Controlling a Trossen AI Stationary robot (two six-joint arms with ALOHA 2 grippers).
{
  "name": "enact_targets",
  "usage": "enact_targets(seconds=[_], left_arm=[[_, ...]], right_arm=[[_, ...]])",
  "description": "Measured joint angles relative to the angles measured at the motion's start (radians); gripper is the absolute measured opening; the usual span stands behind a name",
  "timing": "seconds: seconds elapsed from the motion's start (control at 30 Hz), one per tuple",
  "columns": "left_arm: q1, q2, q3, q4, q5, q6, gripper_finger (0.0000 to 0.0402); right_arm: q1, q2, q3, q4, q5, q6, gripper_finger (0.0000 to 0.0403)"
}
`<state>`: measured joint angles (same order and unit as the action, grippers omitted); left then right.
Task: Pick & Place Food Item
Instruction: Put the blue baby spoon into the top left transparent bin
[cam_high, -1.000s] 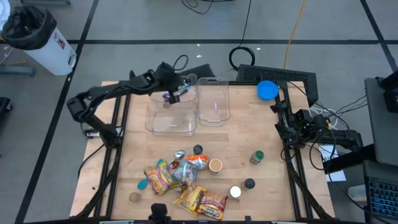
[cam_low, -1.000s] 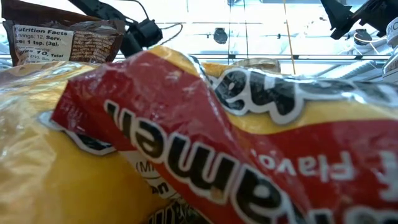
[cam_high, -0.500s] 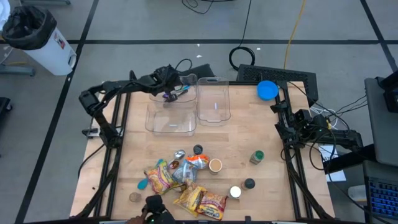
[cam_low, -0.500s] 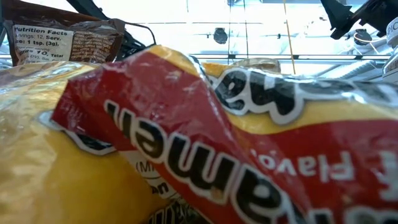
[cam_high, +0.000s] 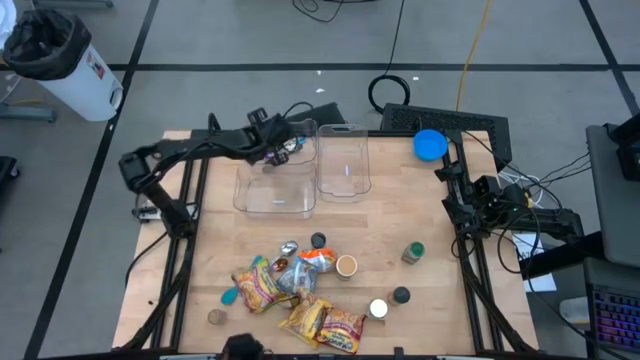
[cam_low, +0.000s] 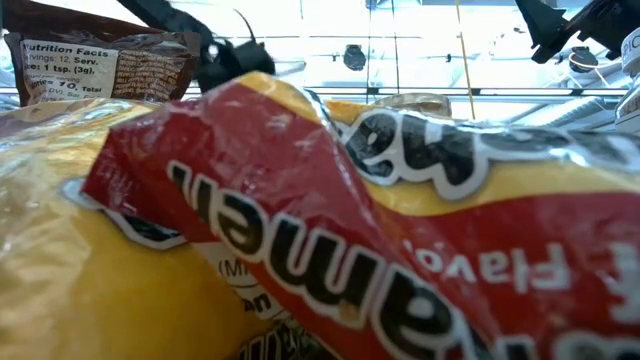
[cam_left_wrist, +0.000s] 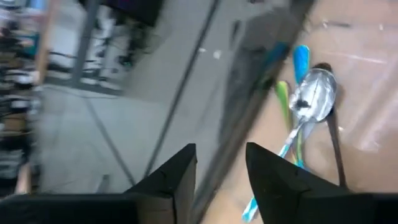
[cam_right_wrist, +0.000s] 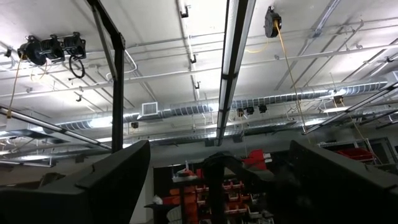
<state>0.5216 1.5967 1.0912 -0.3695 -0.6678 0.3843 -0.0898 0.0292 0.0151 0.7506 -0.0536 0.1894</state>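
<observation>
Spreading wider since before, the left gripper (cam_high: 283, 148) hangs over the clear plastic bin (cam_high: 275, 190) (upper left), perhaps empty; right gripper (cam_high: 462, 190) open.

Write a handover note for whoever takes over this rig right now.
Left claw: open, empty, over the left clear bin. Spoons lie inside that bin.
Right claw: open, parked over the table's right side, pointing at the ceiling.
Done: spoons in the bin.
Left: the pile at the front, ramen packets, a small cup, a green-lidded jar. Second clear bin looks empty.
</observation>
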Motion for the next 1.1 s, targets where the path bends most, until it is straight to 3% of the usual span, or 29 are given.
enact_targets(seconds=[0.1, 0.23, 0.33, 0.47, 0.57, 0.73, 0.83, 1.1], left_arm=[[-0.077, -0.113, 0.000, -0.063, -0.074, -0.064, 0.0172], [-0.194, -0.291, 0.000, -0.164, -0.031, -0.247, 0.0201], [-0.272, -0.417, 0.000, -0.273, 0.087, -0.427, 0.0222], [-0.353, -0.528, 0.000, -0.464, 0.354, -0.677, 0.0241], [-0.429, -0.559, -0.008, -0.607, 0.514, -0.885, 0.0245], [-0.627, -0.558, -0.086, -0.747, 0.630, -1.223, 0.0246], [-0.757, -0.553, -0.160, -0.738, 0.687, -1.427, 0.0246], [-1.047, -0.544, -0.335, -0.570, 0.716, -1.947, 0.0246]], right_arm=[[0.000, 0.000, 0.000, 0.000, 0.000, 0.000, 0.0380], [0.000, 0.000, 0.000, 0.000, 0.000, 0.000, 0.0380], [0.000, 0.000, 0.000, 0.000, 0.000, 0.000, 0.0380], [0.000, 0.000, 0.000, 0.000, 0.000, 0.000, 0.0380], [0.000, 0.000, 0.000, 0.000, 0.000, 0.000, 0.0380], [0.000, 0.000, 0.000, 0.000, 0.000, 0.000, 0.0380], [0.000, 0.000, 0.000, 0.000, 0.000, 0.000, 0.0380], [0.000, 0.000, 0.000, 0.000, 0.000, 0.000, 0.0380]])
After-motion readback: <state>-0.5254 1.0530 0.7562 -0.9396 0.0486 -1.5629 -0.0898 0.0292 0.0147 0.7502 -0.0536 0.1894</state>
